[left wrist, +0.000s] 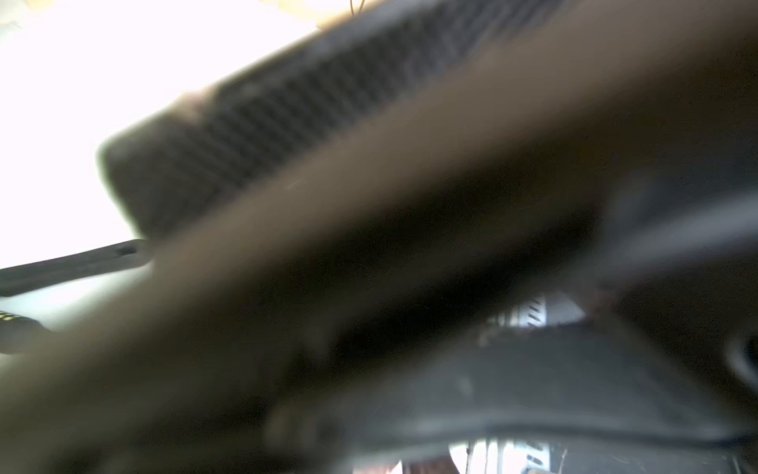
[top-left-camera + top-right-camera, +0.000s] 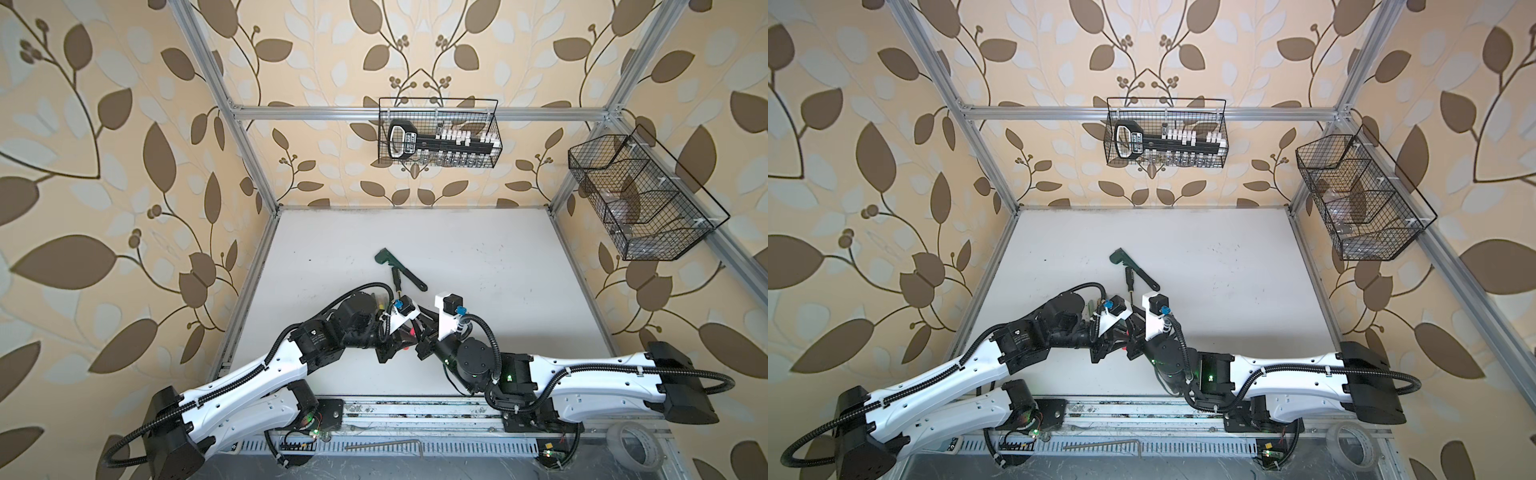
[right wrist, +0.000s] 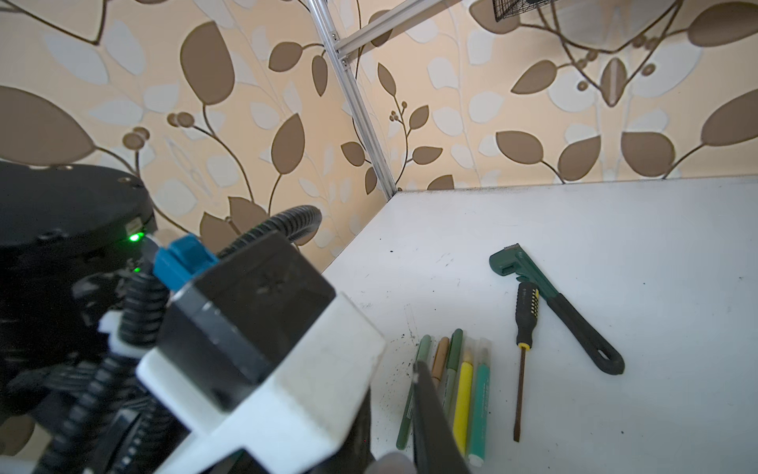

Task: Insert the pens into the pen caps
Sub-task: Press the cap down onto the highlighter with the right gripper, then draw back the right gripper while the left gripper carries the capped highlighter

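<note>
Five pens lie side by side on the white table in the right wrist view: dark green (image 3: 406,418), gold-brown (image 3: 439,361), grey-green (image 3: 454,357), yellow (image 3: 463,402) and teal (image 3: 479,410). Each wears a cap; the yellow pen's cap (image 3: 468,353) is pale and translucent. In both top views my left gripper (image 2: 405,338) and right gripper (image 2: 420,341) meet tip to tip at the table's front, both shut. A neon pink spot (image 2: 409,332) shows between them; which gripper holds it is hidden. A dark finger (image 3: 430,418) crosses the pens. The left wrist view is blurred.
A dark green wrench (image 2: 399,270) and a black-handled screwdriver (image 2: 396,277) lie just behind the grippers. Wire baskets hang on the back wall (image 2: 440,133) and right wall (image 2: 640,199). A tape roll (image 2: 633,446) and a hex key (image 2: 382,445) sit below the table's front rail.
</note>
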Motion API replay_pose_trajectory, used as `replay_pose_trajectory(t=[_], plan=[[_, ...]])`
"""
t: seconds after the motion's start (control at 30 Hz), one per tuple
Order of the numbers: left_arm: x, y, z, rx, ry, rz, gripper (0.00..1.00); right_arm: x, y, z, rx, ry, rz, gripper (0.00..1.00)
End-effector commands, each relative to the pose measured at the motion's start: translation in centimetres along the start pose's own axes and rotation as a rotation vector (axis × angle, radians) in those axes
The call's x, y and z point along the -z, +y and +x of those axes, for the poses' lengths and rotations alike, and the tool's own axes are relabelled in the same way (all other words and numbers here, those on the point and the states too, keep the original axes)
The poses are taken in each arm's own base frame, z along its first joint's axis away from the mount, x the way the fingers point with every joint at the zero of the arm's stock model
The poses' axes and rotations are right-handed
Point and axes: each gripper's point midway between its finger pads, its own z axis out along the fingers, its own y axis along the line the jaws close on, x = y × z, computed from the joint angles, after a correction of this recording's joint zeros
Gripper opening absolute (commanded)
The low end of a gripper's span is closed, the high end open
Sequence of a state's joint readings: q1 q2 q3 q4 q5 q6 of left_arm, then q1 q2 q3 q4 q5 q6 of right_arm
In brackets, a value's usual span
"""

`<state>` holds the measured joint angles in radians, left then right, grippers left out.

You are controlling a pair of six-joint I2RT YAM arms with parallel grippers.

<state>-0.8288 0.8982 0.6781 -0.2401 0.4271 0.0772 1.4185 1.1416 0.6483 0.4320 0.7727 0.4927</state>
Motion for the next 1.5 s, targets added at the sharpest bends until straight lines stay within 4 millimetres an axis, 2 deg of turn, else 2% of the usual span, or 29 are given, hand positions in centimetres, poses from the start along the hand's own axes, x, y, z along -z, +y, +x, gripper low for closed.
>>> replay_pose_trajectory(t=[0.0,0.1,0.27,0.37,0.43,0.6,0.83,1.0,1.07,1.23,1.37,1.47], plan=[[13.0,8.4,-19.1,0.090,-0.792,-0.509,0.00,6.5,7.6,12.1,0.148,0.467,-0.497,0.00],[13.4,8.3,-19.2,0.088,-0.800,-0.506,0.00,6.8,7.1,12.2,0.171,0.474,-0.493,0.00],[13.6,8.0,-19.4,0.083,-0.801,-0.493,0.00,7.7,6.5,13.4,0.234,0.522,-0.520,0.00],[13.3,8.0,-19.2,0.076,-0.790,-0.490,0.00,7.6,6.3,12.6,0.218,0.502,-0.505,0.00],[13.2,8.0,-19.0,0.074,-0.789,-0.492,0.00,7.8,6.8,12.0,0.207,0.486,-0.530,0.00],[13.3,7.9,-18.8,0.065,-0.788,-0.494,0.00,7.8,6.9,11.9,0.214,0.494,-0.531,0.00],[14.2,8.8,-19.0,0.087,-0.812,-0.553,0.00,6.4,7.4,13.2,0.140,0.541,-0.457,0.00],[14.9,8.9,-19.5,0.092,-0.822,-0.578,0.00,6.0,6.1,14.8,0.154,0.580,-0.371,0.00],[15.0,8.7,-19.5,0.088,-0.826,-0.570,0.00,6.0,5.7,14.2,0.148,0.561,-0.358,0.00],[14.6,8.5,-18.4,0.088,-0.814,-0.552,0.00,5.8,5.4,10.2,0.115,0.461,-0.345,0.00],[14.0,8.3,-17.1,0.089,-0.796,-0.533,0.00,5.0,5.1,8.0,0.086,0.420,-0.330,0.00],[13.3,8.6,-16.1,0.101,-0.777,-0.531,0.00,4.5,5.2,6.4,0.074,0.391,-0.313,0.05]])
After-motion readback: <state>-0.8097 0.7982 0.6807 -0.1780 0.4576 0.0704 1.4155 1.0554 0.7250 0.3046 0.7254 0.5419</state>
